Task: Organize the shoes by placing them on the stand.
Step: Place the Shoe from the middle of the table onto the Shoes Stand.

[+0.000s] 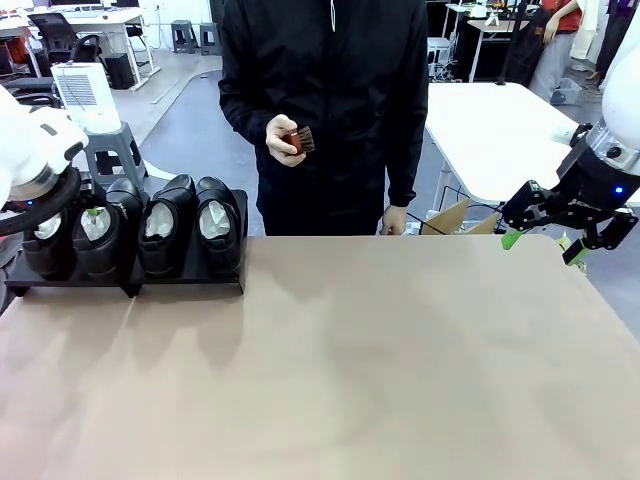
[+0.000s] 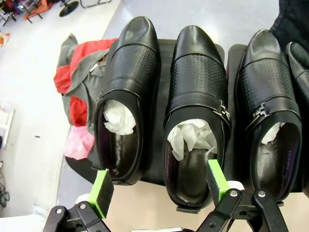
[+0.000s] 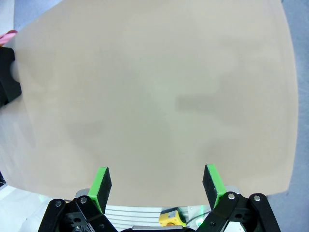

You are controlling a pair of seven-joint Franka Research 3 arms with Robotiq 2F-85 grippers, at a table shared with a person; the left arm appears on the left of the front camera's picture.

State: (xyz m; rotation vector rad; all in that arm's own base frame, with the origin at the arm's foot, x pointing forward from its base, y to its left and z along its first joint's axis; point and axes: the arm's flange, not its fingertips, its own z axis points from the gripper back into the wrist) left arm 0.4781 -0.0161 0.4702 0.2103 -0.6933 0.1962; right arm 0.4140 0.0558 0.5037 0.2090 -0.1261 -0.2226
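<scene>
You see all four glossy black leather shoes (image 1: 130, 225) lined up on the low matte-black stand (image 1: 190, 283), so both grippers, left (image 2: 159, 186) and right (image 3: 157, 181), hang released, grasping nothing.

You have two fat, round white arms. The left arm (image 1: 35, 145) has a gray ring and a black band near its end. The right arm (image 1: 620, 125) ends in a black wrist with a tiny blue light. Each gripper is black with silver screws and flat green pads (image 3: 102, 186). The person (image 1: 325, 110) across from you wears a black zip jacket with long sleeves.
</scene>
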